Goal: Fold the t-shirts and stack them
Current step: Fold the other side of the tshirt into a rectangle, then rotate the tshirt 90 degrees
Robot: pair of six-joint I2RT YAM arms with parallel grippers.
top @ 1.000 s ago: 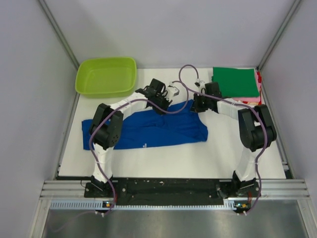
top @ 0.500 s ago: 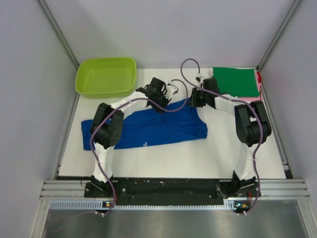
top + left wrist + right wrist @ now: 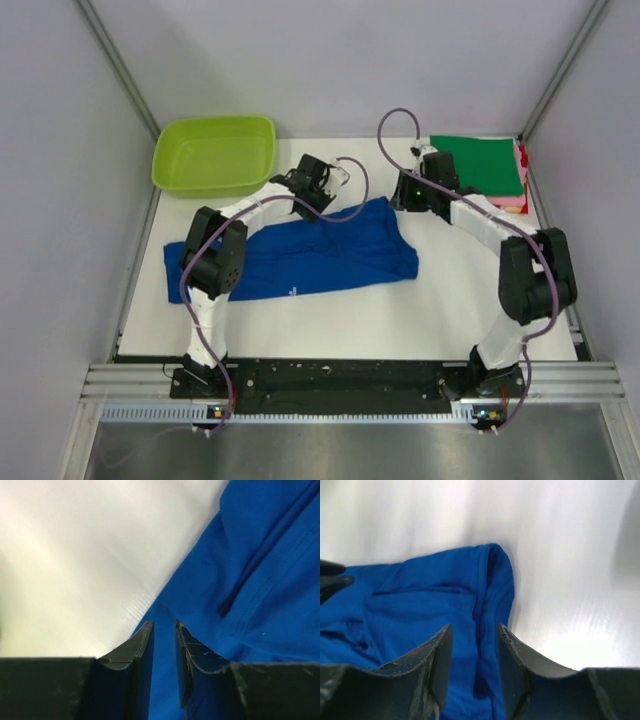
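The royal-blue t-shirt [image 3: 320, 255] lies in a long folded band across the middle of the white table [image 3: 450, 310]; a small white mark shows at its near edge. My left gripper [image 3: 315, 195] is over the shirt's far edge. In the left wrist view its jaws [image 3: 164, 625] stand a narrow gap apart over the blue cloth [image 3: 260, 580], holding nothing. My right gripper [image 3: 405, 195] hangs at the shirt's far right corner. It is open and empty [image 3: 475, 629] above that corner [image 3: 430, 595]. A folded green shirt [image 3: 478, 163] tops a stack with pink [image 3: 510, 200] and red [image 3: 522, 155] edges at the back right.
A lime-green plastic tub [image 3: 215, 153] stands at the back left. Grey walls close in the table on both sides and at the back. The arm bases sit on the black rail [image 3: 340, 378] at the near edge.
Both grippers have drawn back from the blue shirt's far edge, the left toward the tub, the right toward the green stack. The shirt lies about as before.
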